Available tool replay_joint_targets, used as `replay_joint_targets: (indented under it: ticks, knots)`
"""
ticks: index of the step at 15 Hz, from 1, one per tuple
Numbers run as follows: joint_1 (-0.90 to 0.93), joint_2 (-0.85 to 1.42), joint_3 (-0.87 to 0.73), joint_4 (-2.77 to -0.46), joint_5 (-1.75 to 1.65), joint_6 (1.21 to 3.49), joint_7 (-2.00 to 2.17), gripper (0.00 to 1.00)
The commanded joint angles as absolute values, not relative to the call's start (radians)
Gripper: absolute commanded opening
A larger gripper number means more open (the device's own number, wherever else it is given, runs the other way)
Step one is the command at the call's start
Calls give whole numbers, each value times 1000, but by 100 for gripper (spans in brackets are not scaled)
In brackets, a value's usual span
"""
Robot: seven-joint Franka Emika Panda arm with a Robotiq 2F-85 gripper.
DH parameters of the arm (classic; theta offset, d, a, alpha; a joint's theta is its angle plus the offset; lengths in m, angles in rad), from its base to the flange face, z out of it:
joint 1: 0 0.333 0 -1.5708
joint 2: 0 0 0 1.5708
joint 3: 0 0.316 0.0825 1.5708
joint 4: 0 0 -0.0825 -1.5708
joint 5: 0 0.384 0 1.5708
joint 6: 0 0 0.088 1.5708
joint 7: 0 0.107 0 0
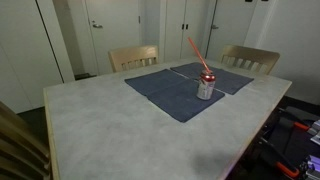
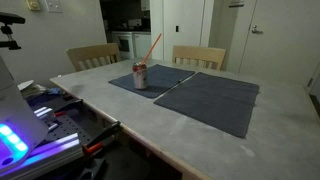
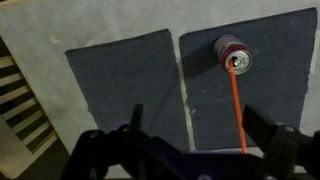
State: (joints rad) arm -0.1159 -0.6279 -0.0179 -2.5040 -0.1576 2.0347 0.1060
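A silver and red drink can [image 3: 232, 53] stands upright on a dark blue placemat [image 3: 265, 95], with a long orange-red straw [image 3: 239, 105] leaning out of it. In the first exterior view the can [image 1: 206, 86] [image 2: 140, 76] and its straw [image 1: 196, 55] [image 2: 151, 47] appear near the seam between the two mats. A second blue placemat [image 3: 125, 85] lies beside the first. My gripper [image 3: 200, 132] hangs high above the table, open and empty. Its dark fingers [image 3: 266, 130] frame the gap between the mats, and the straw's tip passes close to the right one. Neither exterior view shows the gripper.
The pale stone-look table [image 1: 110, 130] [image 2: 150, 135] has two wooden chairs [image 1: 133, 56] [image 1: 250, 58] at its far side, with white doors behind. A chair back [image 3: 15, 100] shows at the wrist view's left. Cables and lit equipment [image 2: 20, 140] sit off the table's near corner.
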Motion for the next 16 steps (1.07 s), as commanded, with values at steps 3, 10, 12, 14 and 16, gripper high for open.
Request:
replay_joint_targets:
  ticks: [3, 10, 12, 14, 16]
  knots:
    - [-115, -627, -19, -2501, -158, 2031, 106, 100]
    - [-114, -614, -24, -2496, -156, 2043, 101, 100]
    - [-109, -598, -22, -2486, -156, 2052, 98, 100]
    - [-98, -580, -19, -2474, -152, 2064, 89, 100]
    - [-82, -558, -16, -2461, -146, 2075, 78, 100]
